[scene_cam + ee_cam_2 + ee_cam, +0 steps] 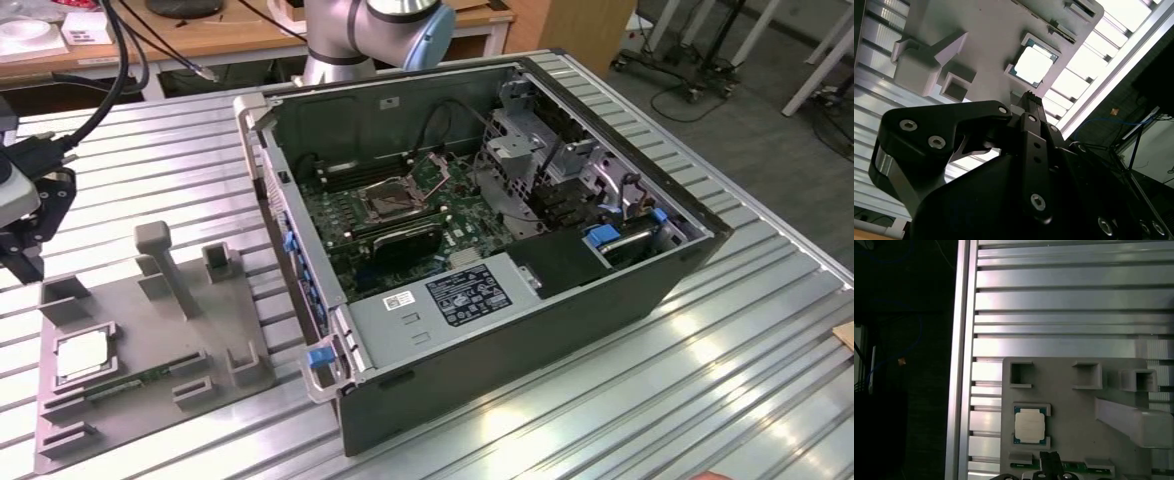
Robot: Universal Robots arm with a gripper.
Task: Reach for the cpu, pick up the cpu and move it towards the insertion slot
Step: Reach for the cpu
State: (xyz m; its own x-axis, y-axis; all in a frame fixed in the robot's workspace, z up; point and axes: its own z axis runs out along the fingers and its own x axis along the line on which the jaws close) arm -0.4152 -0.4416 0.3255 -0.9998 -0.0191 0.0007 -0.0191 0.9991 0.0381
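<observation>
Computer case (534,330) lies open on the slatted metal table (694,400) in the exterior view, with the insertion slot (396,197) on the board inside it, a dark square in a silvery frame. Well apart, toward the exterior view's left, a grey fixture plate (150,330) carries the cpu (83,355) flat in a square recess, with a green memory stick (134,383) just beside it. The gripper (24,250) hangs at that view's left edge, above the table and short of the plate.

In the second wrist view the gripper (1030,96) points toward the cpu (1033,64), which sits face up in its recess on the plate (989,35); a strip of bare plate shows between the two.

In the first wrist view the cpu (1030,425) lies square in its recess, and the gripper (1049,456) is near its edge, over the memory stick (1074,467), holding nothing. I cannot tell whether the gripper is parted or closed
</observation>
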